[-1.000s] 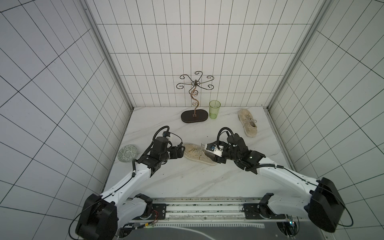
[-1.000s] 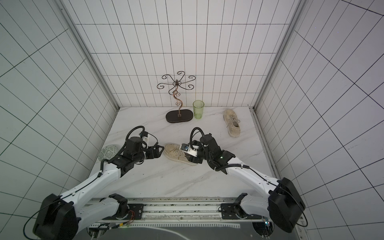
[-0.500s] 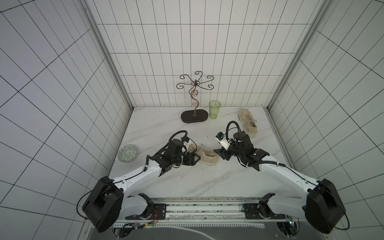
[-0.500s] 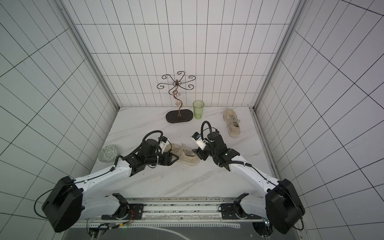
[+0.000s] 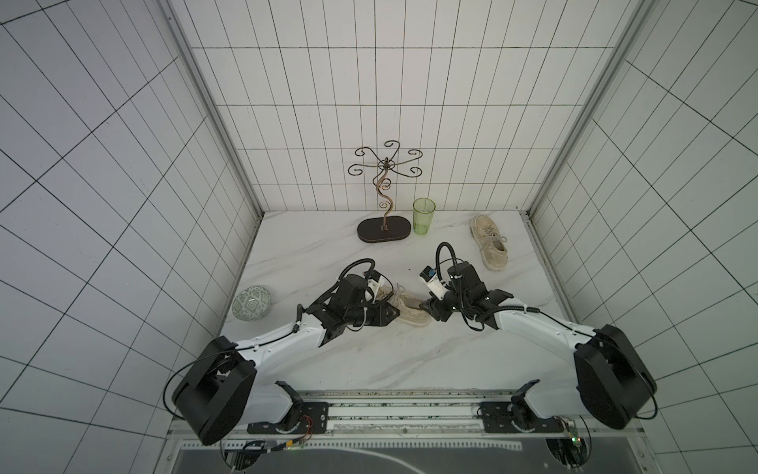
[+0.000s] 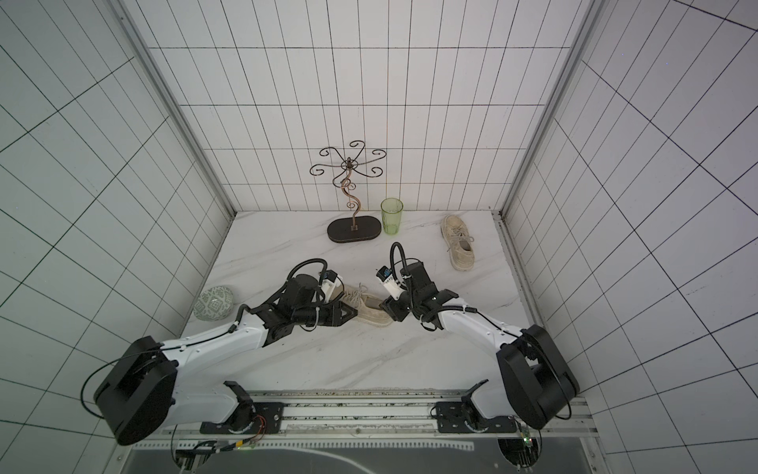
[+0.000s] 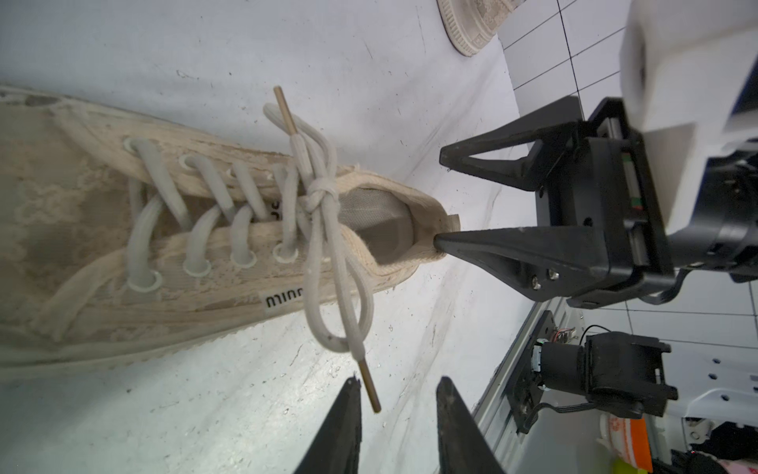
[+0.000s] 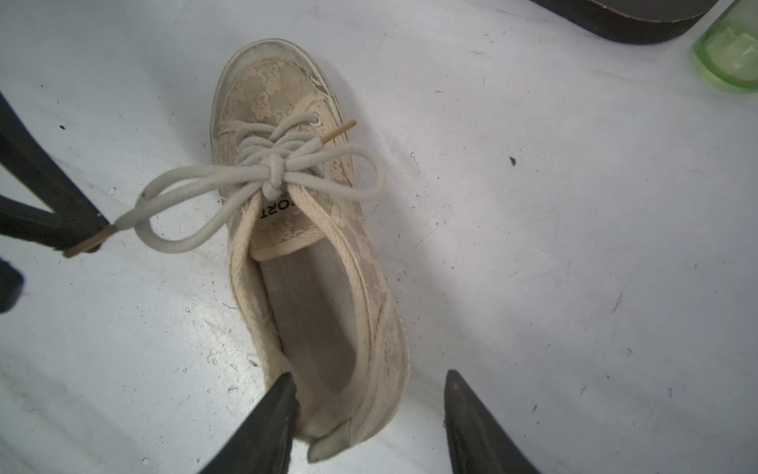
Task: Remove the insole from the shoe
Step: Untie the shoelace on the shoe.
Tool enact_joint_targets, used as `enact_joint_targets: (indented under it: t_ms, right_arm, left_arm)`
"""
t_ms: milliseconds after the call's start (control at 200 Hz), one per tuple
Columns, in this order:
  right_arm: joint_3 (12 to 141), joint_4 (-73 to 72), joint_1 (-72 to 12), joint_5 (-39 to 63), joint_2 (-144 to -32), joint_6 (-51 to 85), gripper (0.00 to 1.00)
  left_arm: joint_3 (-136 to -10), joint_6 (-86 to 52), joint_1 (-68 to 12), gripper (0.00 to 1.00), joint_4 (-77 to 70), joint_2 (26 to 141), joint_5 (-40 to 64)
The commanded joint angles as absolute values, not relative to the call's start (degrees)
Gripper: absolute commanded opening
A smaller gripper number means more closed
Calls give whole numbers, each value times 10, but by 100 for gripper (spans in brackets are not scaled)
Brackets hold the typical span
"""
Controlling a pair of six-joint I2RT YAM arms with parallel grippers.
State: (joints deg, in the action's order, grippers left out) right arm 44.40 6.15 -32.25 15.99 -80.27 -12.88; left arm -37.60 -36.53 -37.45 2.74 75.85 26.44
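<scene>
The insole (image 8: 311,312) is lying flat inside the shoe (image 5: 410,317), showing through its open heel end. The right gripper (image 8: 368,374) is hovering at the shoe's heel with its jaws apart, one fingertip (image 7: 459,246) touching the heel rim and the other clear of it. The left gripper (image 7: 398,379) is sitting beside the shoe's laced side, jaws narrowly apart. The stiff tip of the lace (image 7: 328,262) is lying in the gap, unclamped. A second shoe (image 5: 490,246) is lying well apart, on the shoe's heel side.

Beige laced shoe (image 5: 410,317) sits upright, grey insole (image 8: 311,312) lying inside.
</scene>
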Motion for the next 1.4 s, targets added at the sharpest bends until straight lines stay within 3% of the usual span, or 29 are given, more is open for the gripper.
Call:
enact_joint_targets:
  t_ms: [0,370,1024,1399]
  right_arm:
    - [512,74,-319,157,-810,-124,57]
    - [562,86,-320,143,-854,-125,57]
    - [582,96,-342,85,-993,-148,54]
    - [579,95,-342,84,-1013,-141,54]
  left_arm:
    - [-387,-374,-377,26,-11,779,266]
    - [-393,-373,-376,0,-18,805,274]
    - [-448,-319,-369,0,129,711,227]
    - [-484,-299,-259,0,184,580,224]
